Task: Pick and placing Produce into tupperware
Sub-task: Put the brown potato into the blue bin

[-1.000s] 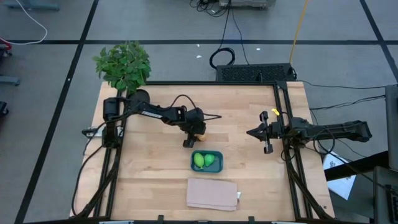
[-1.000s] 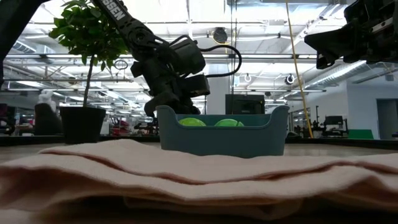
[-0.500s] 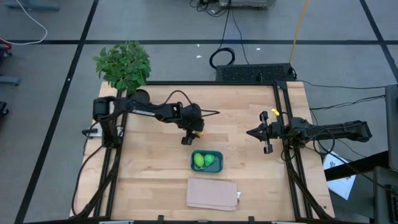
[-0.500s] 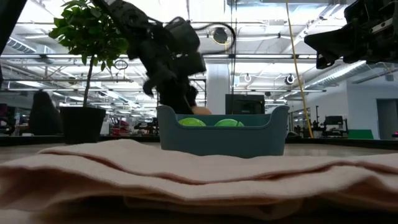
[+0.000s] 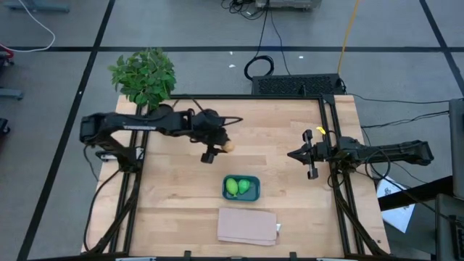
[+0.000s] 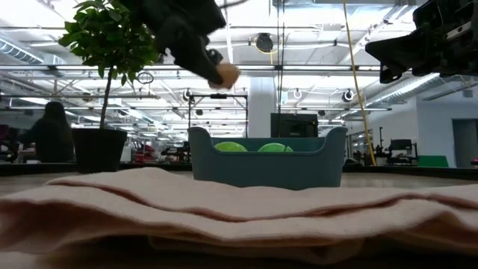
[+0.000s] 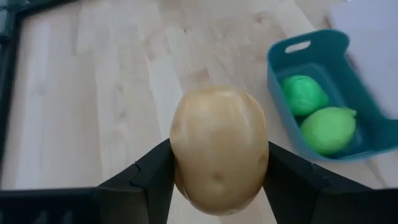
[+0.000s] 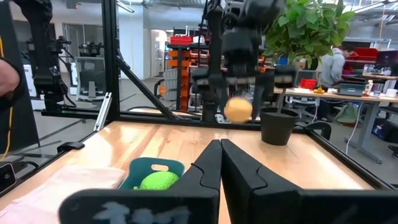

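My left gripper (image 5: 221, 147) holds the orange-tan piece of produce (image 7: 219, 148), raised above the table on the far side of the teal tupperware (image 5: 241, 187). The piece also shows in the low view (image 6: 223, 75) and the right wrist view (image 8: 237, 109). Two green lime-like pieces (image 5: 238, 188) lie inside the tupperware, also seen in the left wrist view (image 7: 317, 115). My right gripper (image 5: 293, 154) hangs shut over the table's right side, away from everything. My left gripper pinches the orange-tan piece between its two fingers, one on each flank (image 7: 177, 155). The piece is lifted clear of the table, well above the tupperware's rim (image 6: 261, 134).
A folded beige cloth (image 5: 249, 225) lies near the table's near edge, just nearside of the tupperware. A potted leafy plant (image 5: 144, 75) stands at the far left corner. Bare wood lies between the tupperware and my right arm.
My left gripper has risen from table level beside the tupperware's far side, carrying the orange-tan piece up and slightly toward the far edge. The piece, low behind the tupperware's wall half a second ago, now hangs high above it. My right arm has kept still.
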`<action>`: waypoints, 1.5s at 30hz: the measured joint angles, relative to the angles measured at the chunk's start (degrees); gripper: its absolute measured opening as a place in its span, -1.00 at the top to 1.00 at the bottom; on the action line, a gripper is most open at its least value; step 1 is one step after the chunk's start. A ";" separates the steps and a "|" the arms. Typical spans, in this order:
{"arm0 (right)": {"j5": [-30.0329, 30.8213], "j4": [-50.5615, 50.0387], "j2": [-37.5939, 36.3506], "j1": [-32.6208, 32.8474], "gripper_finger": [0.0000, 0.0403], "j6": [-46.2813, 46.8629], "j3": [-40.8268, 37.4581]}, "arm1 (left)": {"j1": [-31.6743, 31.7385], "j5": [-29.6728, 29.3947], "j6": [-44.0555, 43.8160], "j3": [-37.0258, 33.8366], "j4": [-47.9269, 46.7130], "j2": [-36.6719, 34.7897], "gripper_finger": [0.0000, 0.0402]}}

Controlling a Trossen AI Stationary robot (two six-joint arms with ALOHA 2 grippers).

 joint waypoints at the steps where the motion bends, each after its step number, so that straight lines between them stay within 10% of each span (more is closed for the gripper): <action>1: 0.00 0.09 0.02 0.01 1.00 0.02 0.00 | 0.00 0.00 0.11 0.00 -0.57 -0.99 -0.04; 28: 0.00 -0.07 0.02 0.01 1.00 0.09 0.00 | 0.44 -1.84 0.94 -1.51 -13.32 -28.87 -0.04; 45: 0.00 0.27 0.02 0.01 1.00 0.52 0.00 | 0.42 1.79 -6.42 -27.63 8.88 -49.60 -0.04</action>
